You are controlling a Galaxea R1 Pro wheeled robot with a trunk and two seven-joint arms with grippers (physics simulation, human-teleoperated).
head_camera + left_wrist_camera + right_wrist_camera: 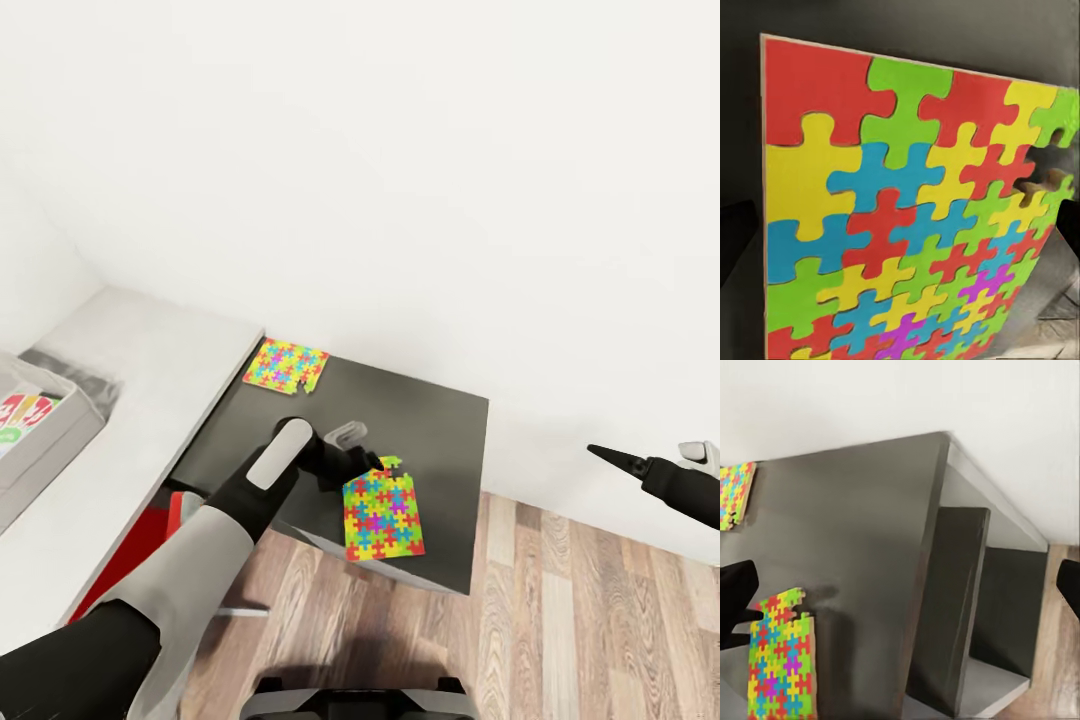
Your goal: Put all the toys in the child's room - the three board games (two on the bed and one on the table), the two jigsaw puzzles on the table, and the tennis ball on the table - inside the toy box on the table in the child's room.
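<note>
On a dark table (440, 420) against a white wall (420, 180), over wood flooring (560, 620), the left gripper (375, 468) is open at the near jigsaw puzzle (381, 518), while the right gripper (615, 458) hovers apart, its spread unclear.

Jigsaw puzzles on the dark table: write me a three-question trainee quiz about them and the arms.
1. True or false: the near jigsaw puzzle lies flat on the dark table.
2. How many jigsaw puzzles show in the head view?
3. Multiple choice: which end effector is at the near puzzle's top edge? A) left end effector B) right end effector C) both

Key
1. False: it stands tilted up, its top edge at the left end effector.
2. Two: the near one and the far jigsaw puzzle at the table's back corner.
3. A. The right one hangs off to the side, over the wooden floor.
</note>
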